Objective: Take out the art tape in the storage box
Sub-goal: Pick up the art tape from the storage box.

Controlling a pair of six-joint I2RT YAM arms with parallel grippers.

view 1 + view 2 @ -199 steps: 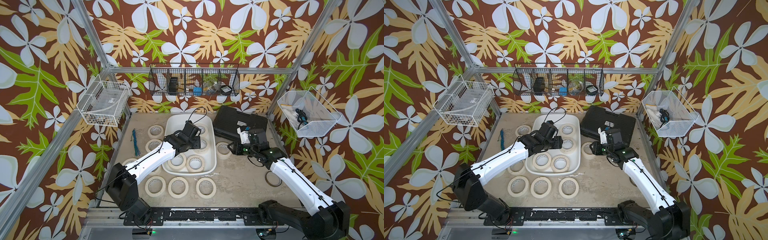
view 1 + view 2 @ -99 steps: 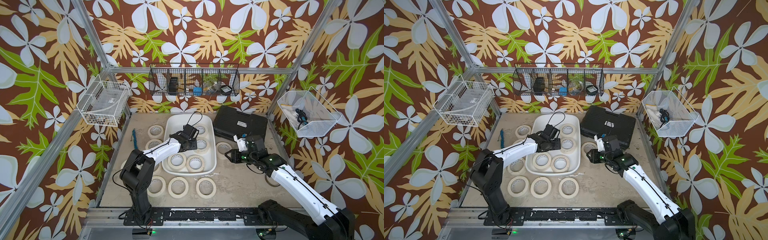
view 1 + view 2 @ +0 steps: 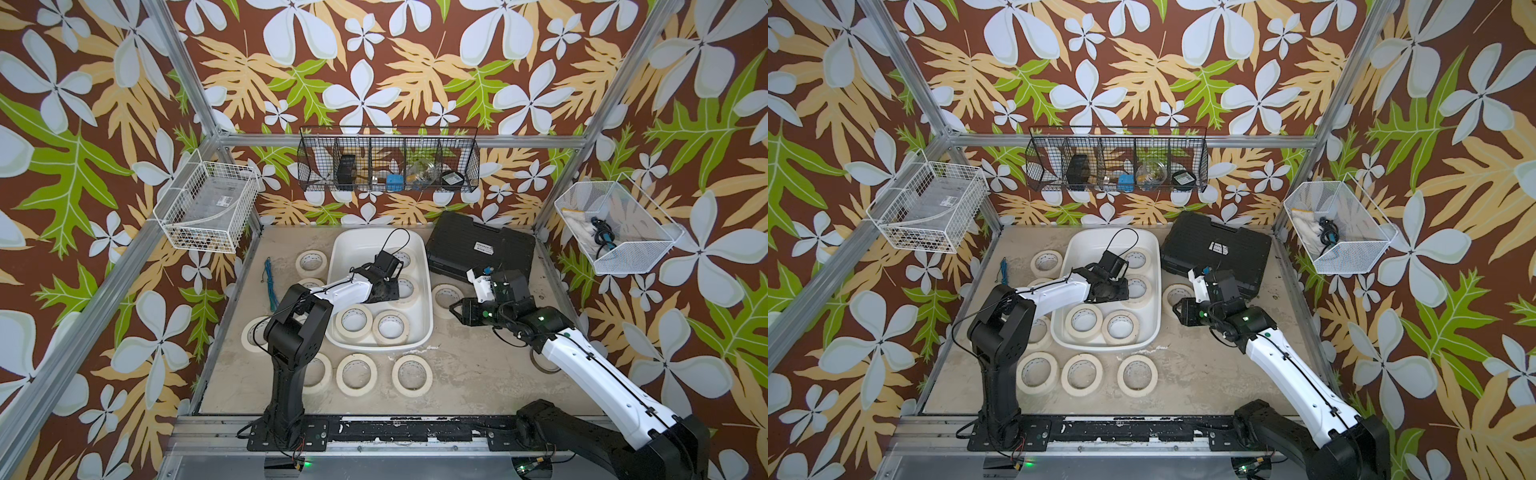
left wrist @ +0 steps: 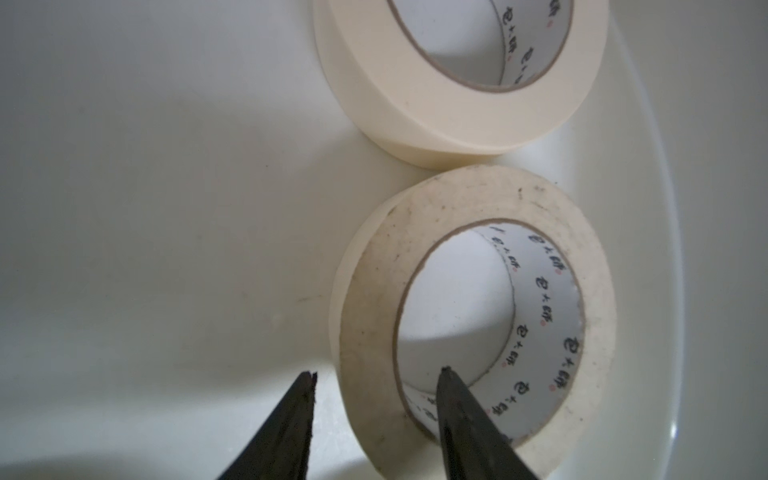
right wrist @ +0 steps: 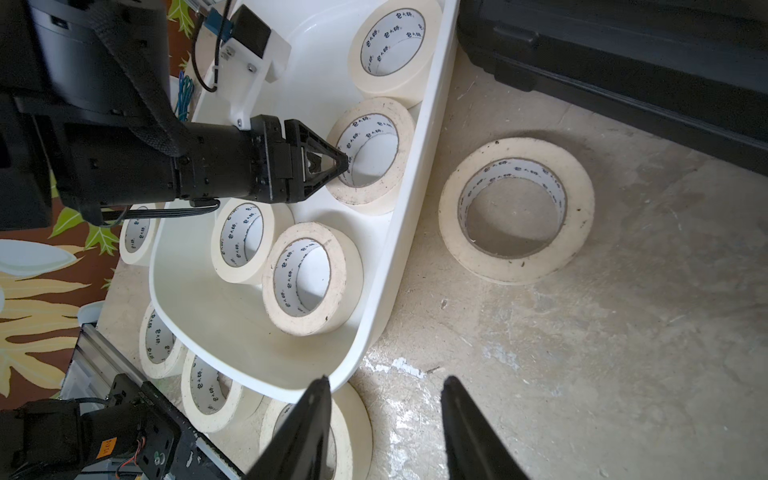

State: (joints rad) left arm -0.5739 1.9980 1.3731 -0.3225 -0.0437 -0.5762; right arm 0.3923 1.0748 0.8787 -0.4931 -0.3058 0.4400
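Note:
The storage box (image 3: 374, 344) is a white tub at the middle of the table, seen in both top views (image 3: 1100, 343). Several cream art tape rolls lie flat in it. My left gripper (image 3: 395, 286) reaches into the box and is open. One finger is inside the core of a roll (image 4: 374, 291) and the other stands just outside its wall, a small gap showing. A second roll (image 4: 374, 83) lies just beyond. In the right wrist view that gripper (image 5: 343, 162) meets the roll (image 5: 405, 137). My right gripper (image 5: 384, 384) hangs open and empty by the box's right wall (image 5: 415, 232).
Several more tape rolls lie on the table, along the front (image 3: 359, 374), left of the box and one to its right (image 5: 582, 216). A black case (image 3: 482, 253) sits at the back right. Wire baskets (image 3: 388, 162) hang on the walls. A blue cord (image 3: 270, 282) lies at the left.
The left arm folded upward and its gripper settled over a roll by the box's right wall, jaws narrowing. The right gripper drew away from the black case, forward and toward the box.

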